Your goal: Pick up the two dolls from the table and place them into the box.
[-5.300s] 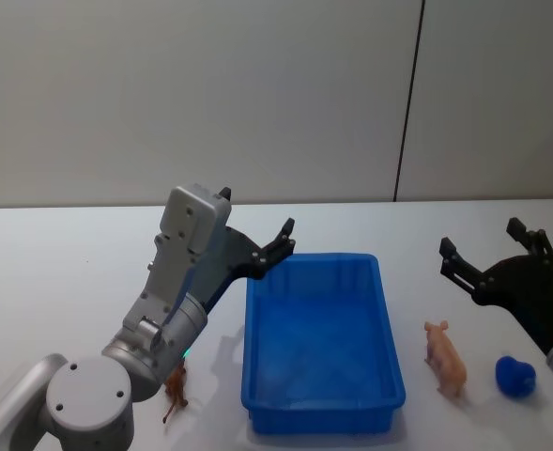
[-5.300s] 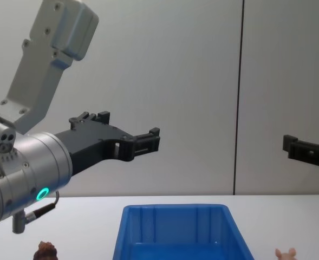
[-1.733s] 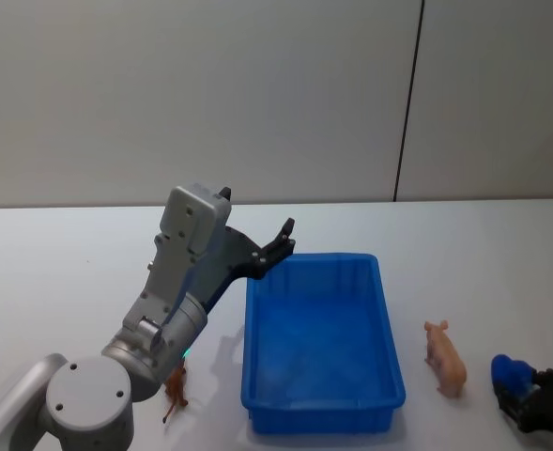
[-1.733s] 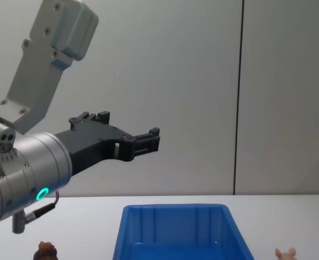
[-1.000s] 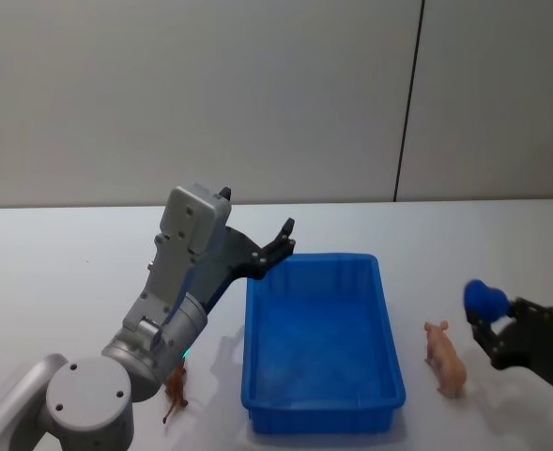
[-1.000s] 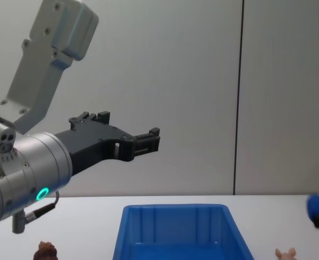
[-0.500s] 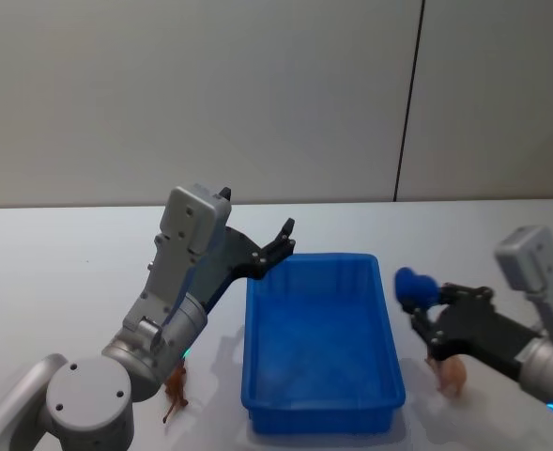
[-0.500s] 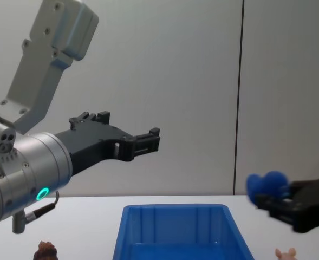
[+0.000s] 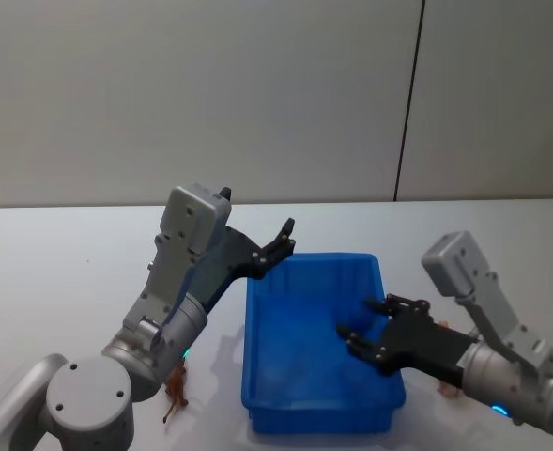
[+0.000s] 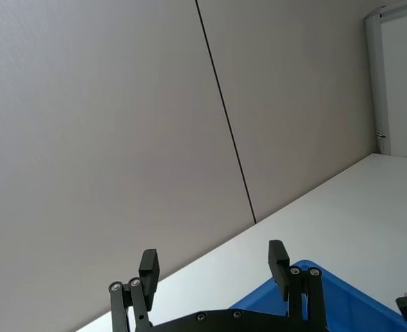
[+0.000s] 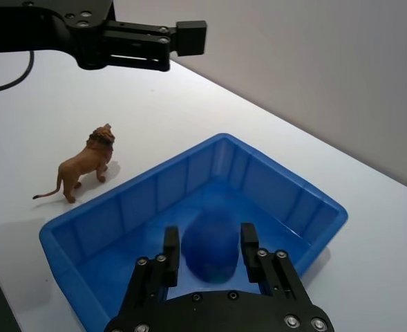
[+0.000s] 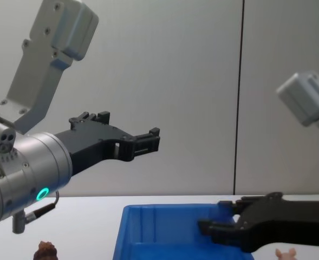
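1. Blue doll [image 11: 213, 252], right wrist view: we see it let go between the opening fingers of the right tool [image 11: 210, 242], inside the box [image 11: 130, 185]. The brown doll [image 11: 84, 164] stands on the table [image 11: 65, 90] beside the box, untouched.
2. Head view: a second ago the right tool [image 9: 359, 319] carried the doll well right of the box. Now it reaches over the box's middle, and we judge release is under way. The left tool [image 9: 284, 240] has not moved and sits raised by the far left corner.
3. Left wrist view: the left tool [image 10: 213, 257] is spread wide and empty.
4. Chest view: a pig [image 12: 285, 253] sits right of the box. Nothing blocks the drop.
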Motion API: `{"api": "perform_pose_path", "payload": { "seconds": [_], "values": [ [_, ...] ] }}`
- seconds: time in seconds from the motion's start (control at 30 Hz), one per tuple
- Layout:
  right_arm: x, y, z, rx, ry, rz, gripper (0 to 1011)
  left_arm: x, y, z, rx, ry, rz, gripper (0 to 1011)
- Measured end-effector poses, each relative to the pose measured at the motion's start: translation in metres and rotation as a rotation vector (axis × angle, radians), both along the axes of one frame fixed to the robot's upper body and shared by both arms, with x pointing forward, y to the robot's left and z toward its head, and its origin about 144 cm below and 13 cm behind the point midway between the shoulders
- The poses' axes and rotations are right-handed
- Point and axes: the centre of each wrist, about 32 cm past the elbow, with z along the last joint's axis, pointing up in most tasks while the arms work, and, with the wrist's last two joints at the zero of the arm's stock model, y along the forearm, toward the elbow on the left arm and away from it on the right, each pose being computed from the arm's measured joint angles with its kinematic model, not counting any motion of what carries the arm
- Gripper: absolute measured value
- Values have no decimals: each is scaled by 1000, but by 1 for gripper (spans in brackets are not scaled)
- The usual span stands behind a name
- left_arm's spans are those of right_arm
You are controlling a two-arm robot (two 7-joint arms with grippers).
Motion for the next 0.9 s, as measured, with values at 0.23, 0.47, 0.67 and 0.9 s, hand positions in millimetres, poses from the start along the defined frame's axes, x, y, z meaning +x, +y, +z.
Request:
{"api": "perform_pose_path", "payload": {
  "seconds": [0.23, 0.47, 0.67, 0.9],
  "values": [
    [4, 7, -1, 3, 8, 18, 710, 0, 0, 0, 0, 0, 0, 1001],
    [5, 6, -1, 10, 6, 13, 920, 0, 0, 0, 0, 0, 0, 1001],
    [2, -3, -1, 28, -7, -25, 1001, 0, 0, 0, 0, 0, 0, 1001],
    [-7, -20, -3, 49, -16, -80, 1001, 0, 0, 0, 0, 0, 0, 1001]
  ]
}}
